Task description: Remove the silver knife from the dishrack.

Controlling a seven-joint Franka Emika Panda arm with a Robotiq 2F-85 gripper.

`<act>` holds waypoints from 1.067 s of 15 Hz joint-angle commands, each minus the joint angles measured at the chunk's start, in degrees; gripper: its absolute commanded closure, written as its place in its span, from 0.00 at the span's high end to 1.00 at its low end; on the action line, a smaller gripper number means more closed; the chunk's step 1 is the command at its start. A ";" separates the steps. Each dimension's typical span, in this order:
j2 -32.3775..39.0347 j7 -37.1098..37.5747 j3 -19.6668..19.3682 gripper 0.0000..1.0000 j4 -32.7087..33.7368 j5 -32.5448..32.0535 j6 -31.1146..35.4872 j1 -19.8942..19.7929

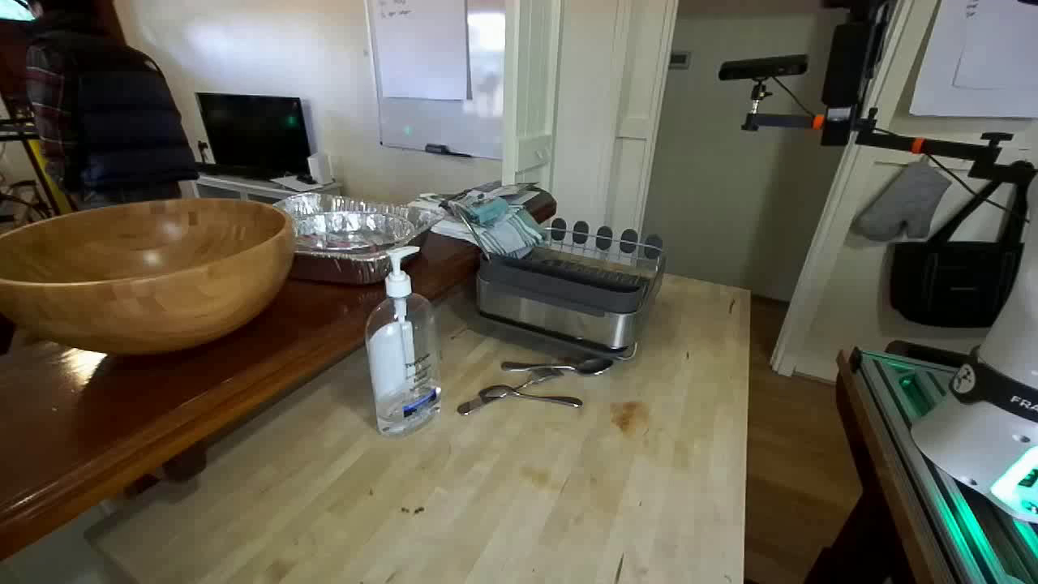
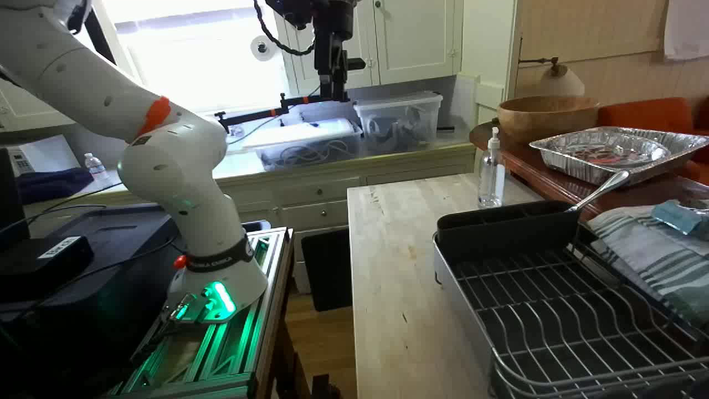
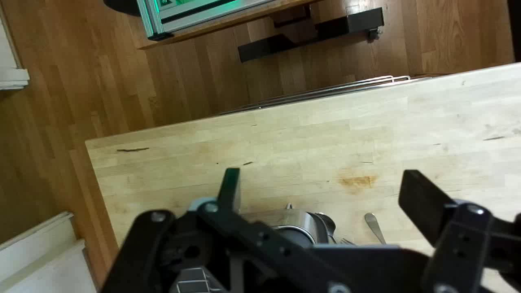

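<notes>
Silver and slim, the knife (image 2: 601,190) leans up from the dark holder (image 2: 504,235) of the rack (image 2: 554,332), at the holder's right end in an exterior view. In an exterior view, two spoons (image 1: 596,367) and a fork (image 1: 531,380) lie near the rack, a bottle (image 1: 403,365) to their left. The gripper (image 3: 319,179) has its fingers wide apart in the wrist view.

We see a pale, brown-stained worktop (image 1: 559,511), a grey-silver dishrack (image 1: 559,320), a silver knife (image 2: 601,190), a white towel (image 2: 645,249) with grey-green stripes, a honey-brown bowl (image 1: 146,296) and a black tool (image 3: 320,178).
</notes>
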 commanded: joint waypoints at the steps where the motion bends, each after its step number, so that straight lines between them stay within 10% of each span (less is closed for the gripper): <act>1: 0.15 0.31 -0.45 1.00 0.12 -0.26 -0.11 0.61; 16: 6.84 3.98 -2.33 1.00 3.52 -2.42 11.79 -3.25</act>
